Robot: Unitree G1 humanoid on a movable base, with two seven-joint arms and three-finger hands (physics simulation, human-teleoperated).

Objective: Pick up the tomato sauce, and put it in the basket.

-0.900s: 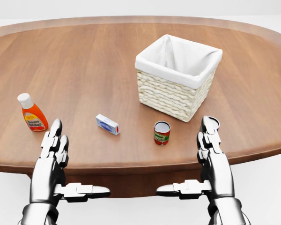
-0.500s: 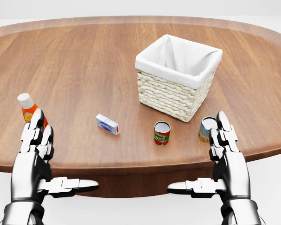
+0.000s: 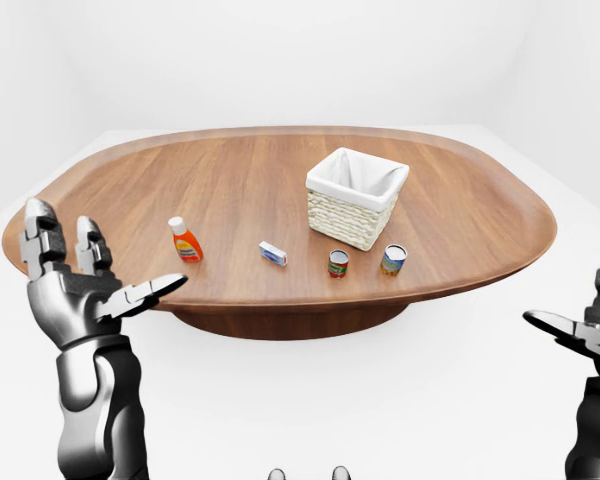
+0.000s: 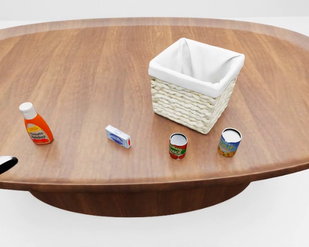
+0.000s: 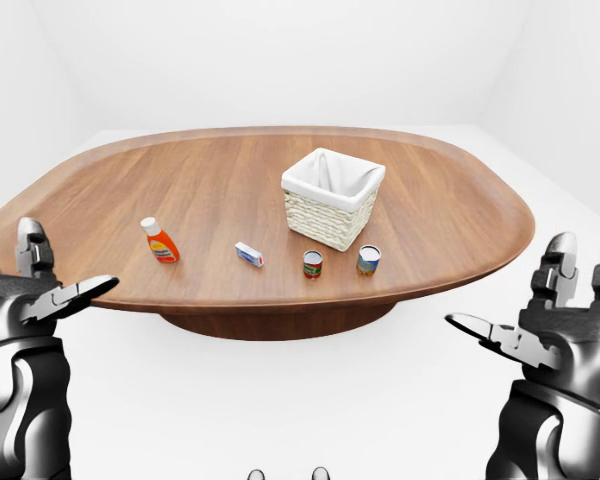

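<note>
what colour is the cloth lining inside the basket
White, over the pale woven basket; the liner shows best in the head view.

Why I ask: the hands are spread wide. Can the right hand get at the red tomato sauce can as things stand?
Probably yes, after a reach: the right hand is open off the table's edge, and the tomato sauce can stands alone, apart from the basket and the blue can.

Left hand (image 3: 75, 285) and right hand (image 5: 560, 335) — glossy white shells with black parts, blocky segmented three-finger build, dark joints, smooth cylindrical forearms.
</note>
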